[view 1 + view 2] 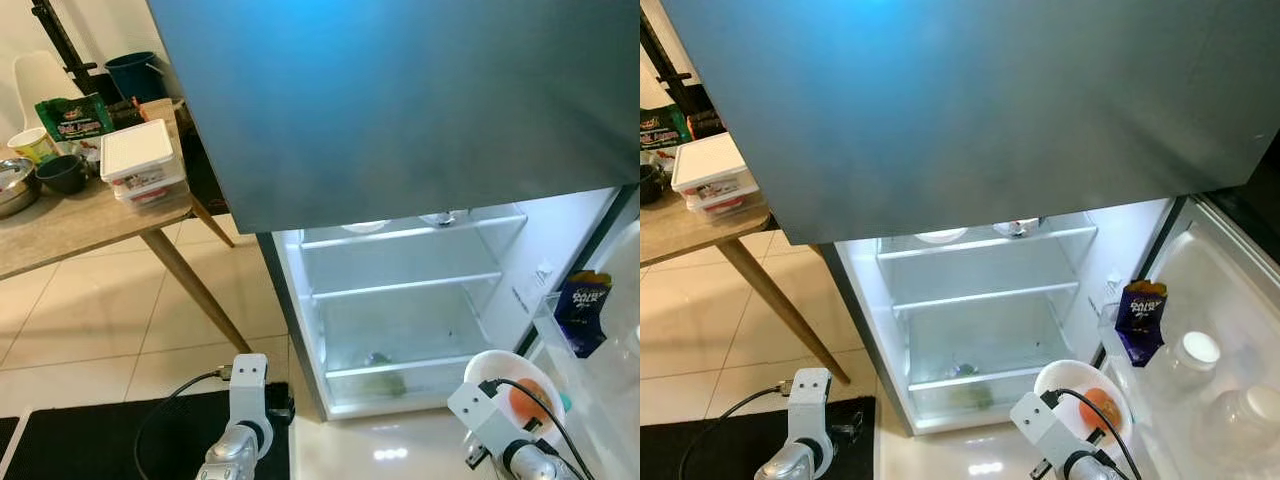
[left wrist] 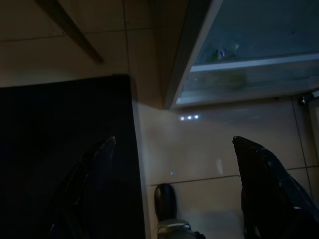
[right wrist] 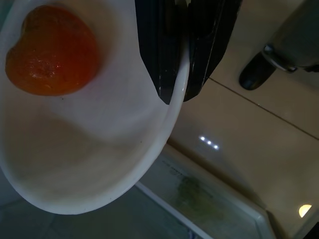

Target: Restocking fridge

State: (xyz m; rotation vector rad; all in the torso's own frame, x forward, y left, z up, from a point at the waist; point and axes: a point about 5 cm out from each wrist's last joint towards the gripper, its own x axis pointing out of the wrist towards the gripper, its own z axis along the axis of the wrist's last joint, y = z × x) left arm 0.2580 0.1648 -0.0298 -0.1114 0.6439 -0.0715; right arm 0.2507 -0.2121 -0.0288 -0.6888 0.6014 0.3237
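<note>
Tiled kitchen floor [image 1: 90, 320] before an open fridge [image 1: 400, 300], right gripper [image 3: 180, 74] pinching the rim of a white bowl [image 3: 89, 149] holding an orange fruit [image 3: 52, 50], left gripper [image 2: 174, 184] spread wide, empty, low over the floor.

Wooden table [image 1: 60, 232] with white lidded container [image 1: 142, 160], dark bowl [image 1: 62, 173], green packet [image 1: 75, 117], black floor mat [image 1: 100, 435]

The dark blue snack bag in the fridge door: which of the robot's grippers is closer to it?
The right. The right gripper holds a white bowl with an orange fruit just below the dark blue bag. The left gripper hangs open over the floor beside the black mat, across the fridge opening.
</note>
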